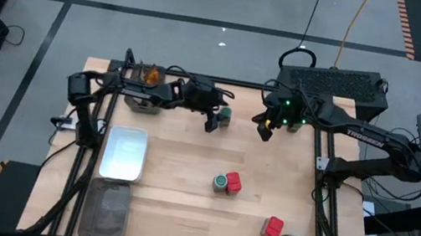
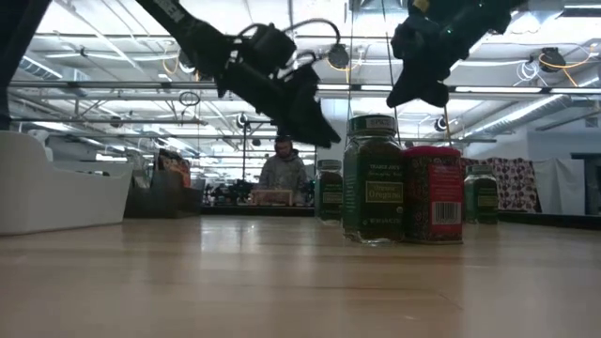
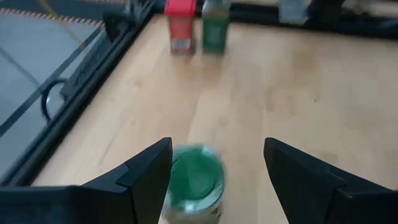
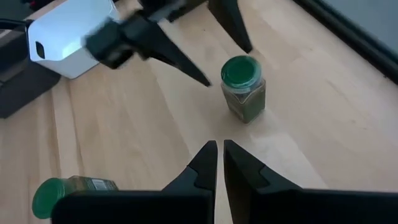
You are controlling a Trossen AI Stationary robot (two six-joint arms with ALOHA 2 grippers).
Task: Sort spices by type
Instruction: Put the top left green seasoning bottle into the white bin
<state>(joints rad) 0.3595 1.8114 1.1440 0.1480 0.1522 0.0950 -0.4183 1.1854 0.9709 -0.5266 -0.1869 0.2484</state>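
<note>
Risk lies at the bench's far edge, where the left claw (image 3: pixel 214 180) hangs open over a green-lidded jar (image 3: pixel 194 186) sitting off-centre toward one finger, which could tip it on descent, while the shut right claw (image 4: pixel 216 163) waits close enough to collide.

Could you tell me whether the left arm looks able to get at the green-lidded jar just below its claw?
Probably yes: the left claw hangs open directly over the green-lidded jar, which stands alone on bare table. The right claw is shut, off to one side.
</note>
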